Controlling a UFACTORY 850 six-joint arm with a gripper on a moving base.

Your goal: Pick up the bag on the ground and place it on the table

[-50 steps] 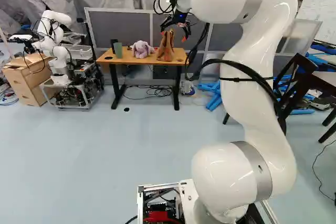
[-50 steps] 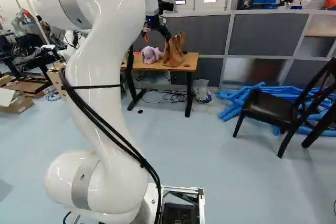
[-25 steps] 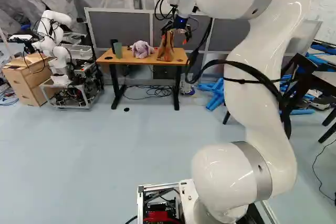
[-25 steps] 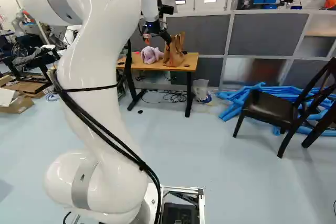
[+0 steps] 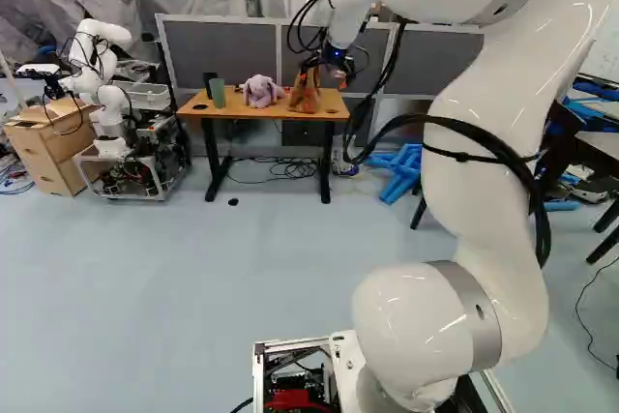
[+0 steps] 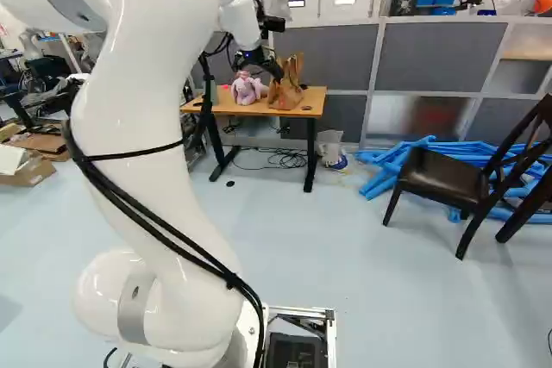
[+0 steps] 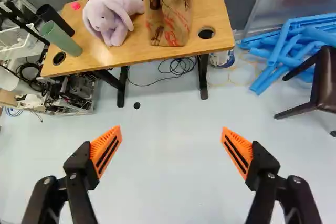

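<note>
One paper bag (image 7: 170, 22) on table (image 7: 218, 14), 12 o'clock from end effector (image 7: 171, 132), which is spread wide. Likely light, crushable, tearable; pinch doubled upper rim gently.

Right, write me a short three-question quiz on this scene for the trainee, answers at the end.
1. True or false: the paper bag stands on the table.

2. What sits on the table between the bag and the green cup?
a) a book
b) a plush rabbit
c) a shoe

3. Fill in, open or shut: the gripper is ____.

Key: 1 true; 2 b; 3 open.
</note>
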